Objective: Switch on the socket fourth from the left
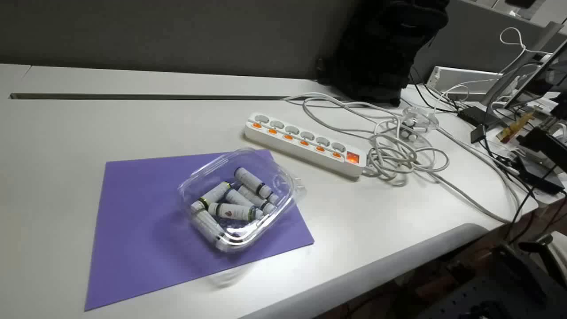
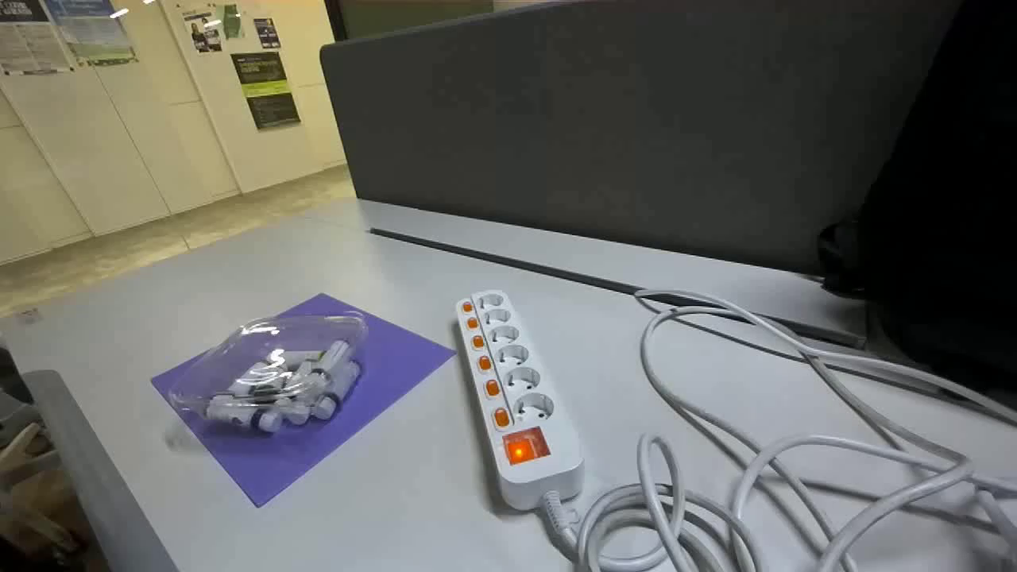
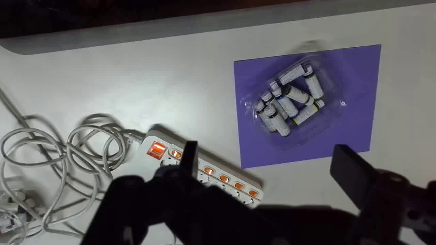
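A white power strip (image 1: 292, 148) lies on the table in both exterior views (image 2: 499, 365). It has a row of round sockets, a small orange switch beside each, and a larger red switch (image 1: 353, 157) at the cord end. The fourth socket (image 1: 307, 135) counted from the left has its orange switch (image 1: 304, 143) in front. I cannot tell which switches are pressed. In the wrist view my gripper (image 3: 267, 149) is open and empty, high above the table. Its left finger and body cover part of the strip (image 3: 216, 174). The gripper does not show in the exterior views.
A clear plastic tub (image 1: 237, 241) with several small white bottles stands on a purple sheet (image 1: 133, 221) beside the strip. Tangled grey cable (image 1: 390, 159) lies at the strip's cord end. A black backpack (image 1: 381, 48) leans on the dark partition (image 1: 177, 35) behind.
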Robot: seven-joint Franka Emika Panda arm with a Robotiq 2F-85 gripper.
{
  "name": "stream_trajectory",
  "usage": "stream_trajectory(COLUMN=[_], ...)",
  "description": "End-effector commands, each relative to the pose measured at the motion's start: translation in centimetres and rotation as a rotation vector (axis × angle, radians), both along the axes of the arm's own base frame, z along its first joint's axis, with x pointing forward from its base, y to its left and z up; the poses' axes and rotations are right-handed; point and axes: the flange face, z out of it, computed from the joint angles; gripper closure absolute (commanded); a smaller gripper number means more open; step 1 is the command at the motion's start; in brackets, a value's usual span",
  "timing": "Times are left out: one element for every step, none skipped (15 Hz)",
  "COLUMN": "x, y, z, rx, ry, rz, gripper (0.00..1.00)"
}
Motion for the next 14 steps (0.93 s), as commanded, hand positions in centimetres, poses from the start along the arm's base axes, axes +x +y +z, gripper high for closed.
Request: stream_trajectory(x=[0.0, 0.0, 0.0, 0.0, 0.0, 0.0, 0.0, 0.0, 0.0, 0.0, 0.0, 0.4, 1.0, 2.0], y=[0.0, 0.0, 0.0, 0.0, 0.0, 0.0, 0.0, 0.0, 0.0, 0.0, 0.2, 0.4, 0.5, 0.6], z=[0.0, 0.0, 0.0, 0.0, 0.0, 0.1, 0.0, 0.0, 0.1, 0.0, 0.1, 0.1, 0.1, 0.0], rx=[0.000, 0.000, 0.000, 0.000, 0.000, 0.000, 0.000, 0.000, 0.000, 0.000, -0.014, -0.030, -0.047, -0.069], ry=[0.001, 0.001, 0.001, 0.001, 0.001, 0.001, 0.001, 0.001, 0.001, 0.001, -0.041, -0.094, -0.140, -0.197], rz=[0.000, 0.000, 0.000, 0.000, 0.000, 0.000, 0.000, 0.000, 0.000, 0.000, 0.004, -0.009, -0.010, -0.014], gripper=[0.00, 0.00, 0.00, 0.00, 0.00, 0.00, 0.00, 0.00, 0.00, 0.00, 0.00, 0.00, 0.00, 0.00])
